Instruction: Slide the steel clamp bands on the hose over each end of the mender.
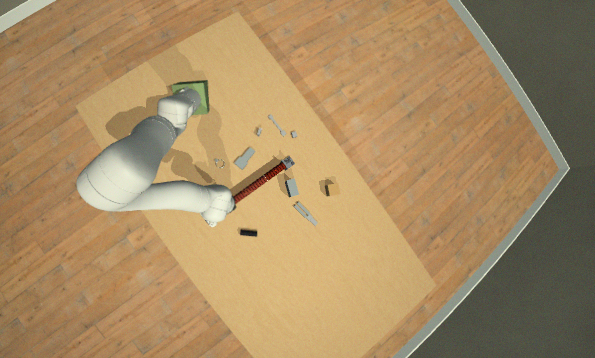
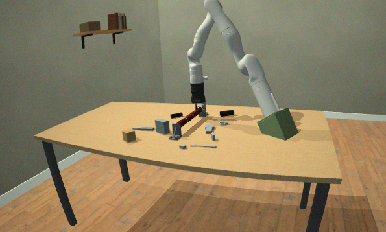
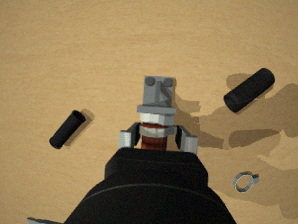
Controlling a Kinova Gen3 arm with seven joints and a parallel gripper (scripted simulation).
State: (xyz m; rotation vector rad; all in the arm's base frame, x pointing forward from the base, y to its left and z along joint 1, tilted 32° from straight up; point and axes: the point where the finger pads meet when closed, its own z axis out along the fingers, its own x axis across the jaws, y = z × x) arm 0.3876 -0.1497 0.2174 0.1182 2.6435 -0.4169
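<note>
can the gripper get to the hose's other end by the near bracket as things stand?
Probably yes: the gripper is shut on the hose at its far end, and nothing lies along the hose toward the bracket.

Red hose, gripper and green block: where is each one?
red hose (image 1: 259,181), top view, mid-length.
gripper (image 3: 158,137), wrist view, between its fingertips, around the hose.
green block (image 2: 279,124), exterior view, front face.
</note>
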